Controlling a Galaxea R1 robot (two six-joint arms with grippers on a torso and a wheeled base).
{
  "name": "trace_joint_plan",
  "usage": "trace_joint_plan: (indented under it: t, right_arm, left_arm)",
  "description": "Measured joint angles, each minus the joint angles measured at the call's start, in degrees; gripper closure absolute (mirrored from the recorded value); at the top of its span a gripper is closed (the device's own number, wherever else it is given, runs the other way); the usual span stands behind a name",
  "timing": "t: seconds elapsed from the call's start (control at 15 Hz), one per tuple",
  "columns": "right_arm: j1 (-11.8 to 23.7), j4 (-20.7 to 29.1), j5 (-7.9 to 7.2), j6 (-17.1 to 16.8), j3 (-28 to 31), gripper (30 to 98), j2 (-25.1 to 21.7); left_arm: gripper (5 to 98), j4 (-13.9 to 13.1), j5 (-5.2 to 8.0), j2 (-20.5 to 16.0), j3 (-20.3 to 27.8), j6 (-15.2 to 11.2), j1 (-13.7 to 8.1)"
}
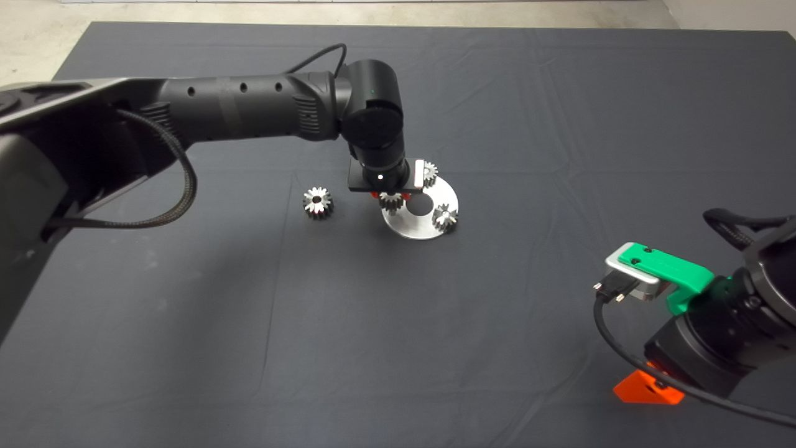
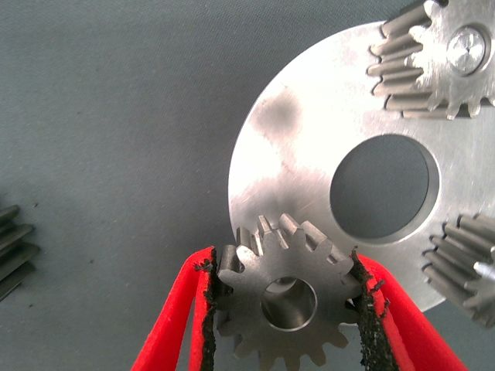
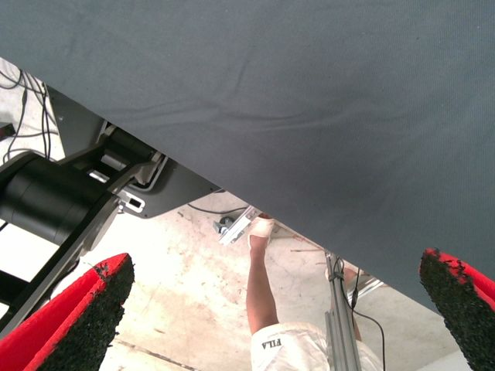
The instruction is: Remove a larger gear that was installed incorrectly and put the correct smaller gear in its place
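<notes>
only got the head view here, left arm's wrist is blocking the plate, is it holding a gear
Observer: Yes. The left gripper has its pads shut on a gear at the edge of the round plate.
Operator: is that gear on a pin
Observer: Its centre hole shows open in the left wrist view, with no pin top like the one on the neighbouring gear.
Operator: right gripper doing anything
Observer: No. The right gripper is open and empty at the mat's edge; a person's leg shows beyond.
</notes>
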Motion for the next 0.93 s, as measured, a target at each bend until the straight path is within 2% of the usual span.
trace_joint_plan:
  t: [0.13, 0.27, 0.53, 0.87, 0.93]
  right_arm:
    - [0.0, 0.0, 0.0, 0.0, 0.0, 30.9, 0.0]
    - [0.0, 0.0, 0.0, 0.0, 0.0, 30.9, 0.0]
    - [0.0, 0.0, -0.05, 0.0, 0.0, 30.9, 0.2]
    - [0.0, 0.0, 0.0, 0.0, 0.0, 30.9, 0.2]
    - [0.0, 0.0, -0.02, 0.0, 0.0, 30.9, 0.2]
  left_arm:
    - [68.3, 0.0, 0.32, -1.0, 1.9, -1.2, 0.0]
    - [68.4, 0.0, 1.26, -1.7, 3.2, -2.7, 0.0]
    - [68.4, 0.0, 1.15, -1.5, 3.3, -2.8, 0.1]
    - [68.4, 0.2, 0.38, -1.6, 3.3, -3.0, 0.1]
    - [68.4, 0.6, -0.39, -1.6, 3.3, -3.0, 0.3]
